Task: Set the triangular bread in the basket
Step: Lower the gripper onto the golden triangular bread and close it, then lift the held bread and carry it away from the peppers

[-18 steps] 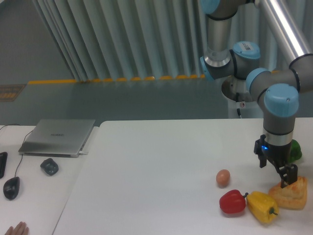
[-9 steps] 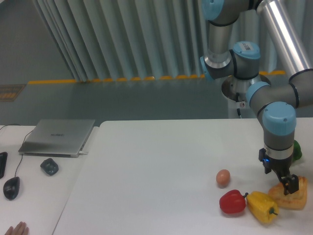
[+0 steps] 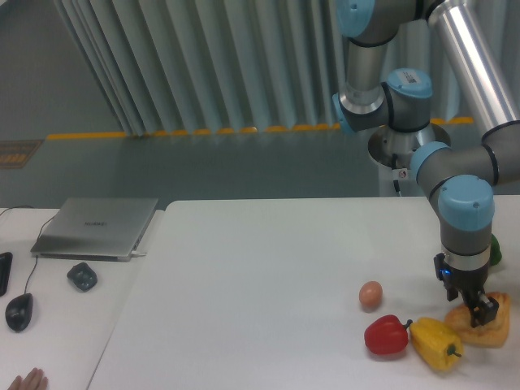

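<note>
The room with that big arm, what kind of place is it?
Probably a robotics lab or workshop: an industrial-style robot arm works over toy-like food on a white table, with a laptop and mouse on a desk beside it.

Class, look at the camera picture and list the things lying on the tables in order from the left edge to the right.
Mouse → dark lump → laptop → egg → red pepper → yellow pepper → bread, with the gripper on it.
</note>
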`<state>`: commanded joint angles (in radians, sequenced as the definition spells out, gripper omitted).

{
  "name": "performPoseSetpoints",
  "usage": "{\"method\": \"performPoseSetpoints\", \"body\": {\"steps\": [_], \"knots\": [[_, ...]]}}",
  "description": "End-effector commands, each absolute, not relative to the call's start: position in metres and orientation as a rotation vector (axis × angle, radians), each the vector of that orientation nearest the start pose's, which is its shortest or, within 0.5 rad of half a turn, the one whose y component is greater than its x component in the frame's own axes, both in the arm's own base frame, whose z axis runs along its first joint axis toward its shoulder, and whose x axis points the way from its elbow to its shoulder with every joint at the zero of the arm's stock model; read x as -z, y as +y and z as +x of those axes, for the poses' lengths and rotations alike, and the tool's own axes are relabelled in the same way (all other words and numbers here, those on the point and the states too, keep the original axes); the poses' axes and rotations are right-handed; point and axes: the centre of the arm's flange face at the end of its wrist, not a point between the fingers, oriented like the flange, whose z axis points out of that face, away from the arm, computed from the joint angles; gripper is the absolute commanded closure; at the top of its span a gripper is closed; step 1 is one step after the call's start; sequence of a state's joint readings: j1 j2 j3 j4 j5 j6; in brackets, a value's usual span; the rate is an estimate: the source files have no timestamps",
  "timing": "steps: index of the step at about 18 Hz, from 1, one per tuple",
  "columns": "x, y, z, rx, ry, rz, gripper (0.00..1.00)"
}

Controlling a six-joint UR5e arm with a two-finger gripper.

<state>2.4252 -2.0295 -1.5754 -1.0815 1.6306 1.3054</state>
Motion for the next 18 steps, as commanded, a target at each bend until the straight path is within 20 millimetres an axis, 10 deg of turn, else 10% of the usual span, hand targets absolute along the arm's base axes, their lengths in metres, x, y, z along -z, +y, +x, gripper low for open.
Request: {"method": "performPoseSetpoints", "body": {"steps": [2,12,18], "knots": [[-0.28,0.517,-0.399,-0.1,0.708,-3.094,0.86],[-0.362,0.504,-0.371,-0.196,0.705,-3.026,0.87],[-0.388,0.484,-0.405,-0.234,0.64,-2.983,0.86]]}}
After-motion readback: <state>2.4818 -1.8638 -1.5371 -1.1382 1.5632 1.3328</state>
